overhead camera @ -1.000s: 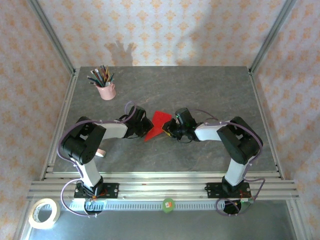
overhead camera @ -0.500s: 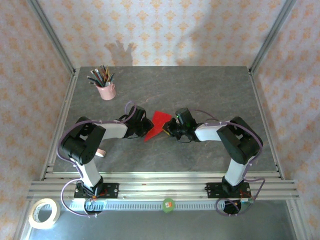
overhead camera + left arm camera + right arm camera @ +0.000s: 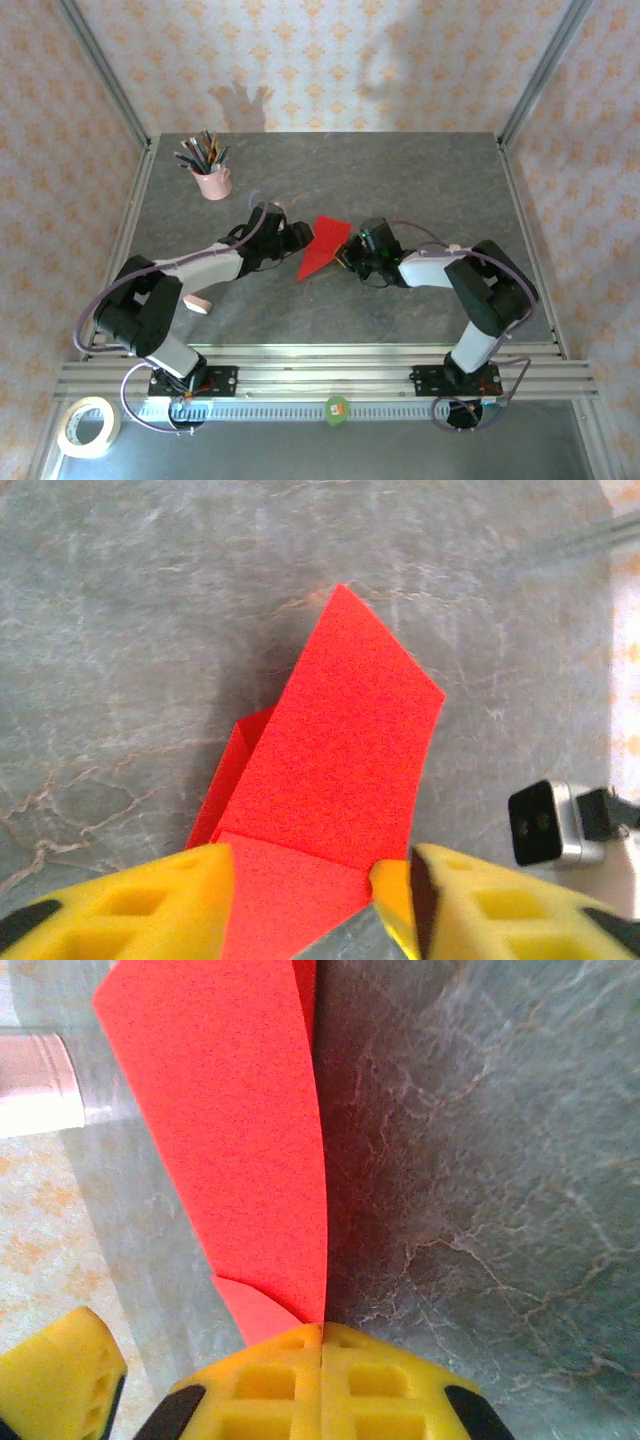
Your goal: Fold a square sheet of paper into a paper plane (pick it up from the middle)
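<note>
Mid-frame in the top view the plane [image 3: 322,246] sits on the counter [image 3: 420,180], long axis running upper right to lower left, the right gripper [image 3: 346,258] clenched on its right edge, the left gripper [image 3: 299,238] open, jaws raised above its left edge.

The left arm [image 3: 190,275] has stretched out higher over the grey stone-look tabletop [image 3: 400,180]. The left jaws have come apart, clear above the end of the thin bright red creased paper plane [image 3: 330,770]. The right jaws have closed fully on its edge.
</note>
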